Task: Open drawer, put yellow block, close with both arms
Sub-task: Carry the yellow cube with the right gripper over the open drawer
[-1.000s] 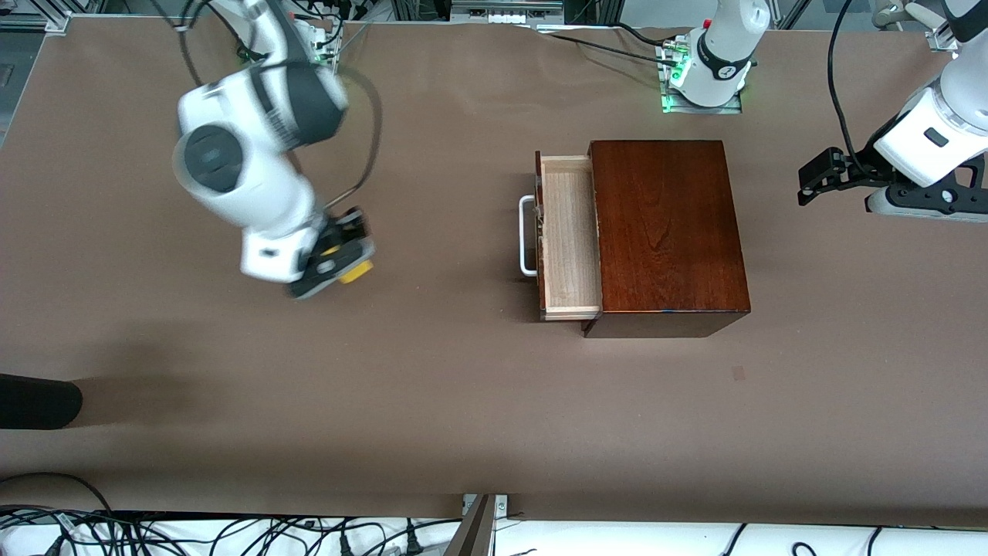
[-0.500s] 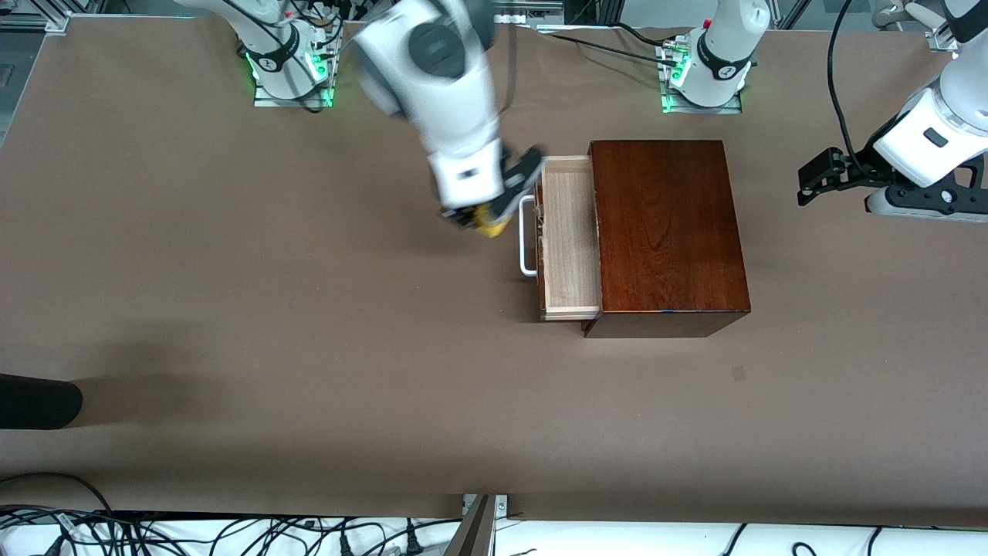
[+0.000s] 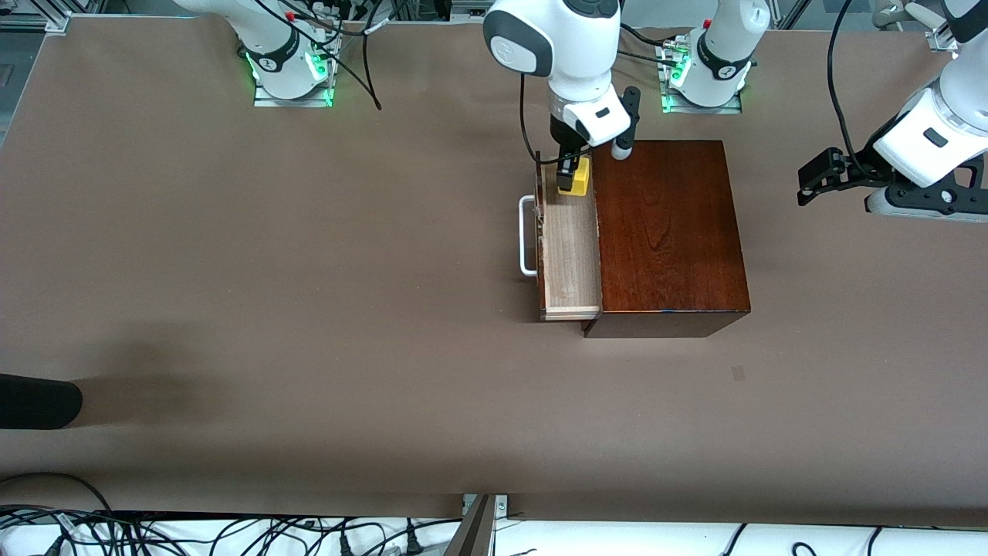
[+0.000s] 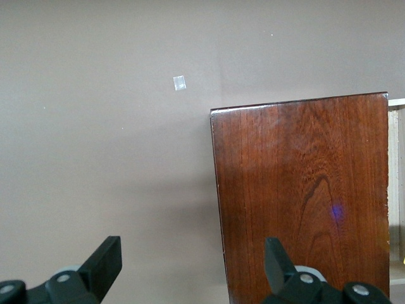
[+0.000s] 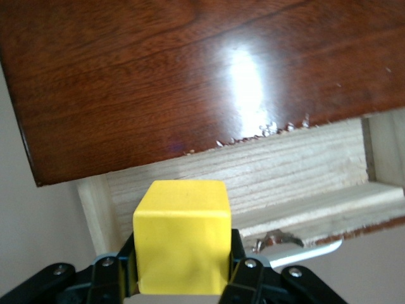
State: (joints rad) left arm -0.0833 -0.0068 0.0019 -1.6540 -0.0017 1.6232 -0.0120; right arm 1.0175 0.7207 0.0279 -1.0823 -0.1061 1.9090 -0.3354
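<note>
The dark mahogany box stands mid-table with its drawer pulled out toward the right arm's end, white handle outermost. My right gripper is shut on the yellow block and holds it over the end of the drawer tray that lies farther from the front camera. The right wrist view shows the block between the fingers, above the pale tray and beside the box top. My left gripper waits open and empty over the table at the left arm's end; its wrist view shows the box.
The green-lit arm bases stand along the table edge farthest from the front camera. A dark object juts in at the right arm's end. Cables lie off the near edge. A small pale mark is on the table.
My right arm has swung from the right arm's end of the table to over the open drawer, carrying the yellow block. The left arm, box and drawer have not moved.
</note>
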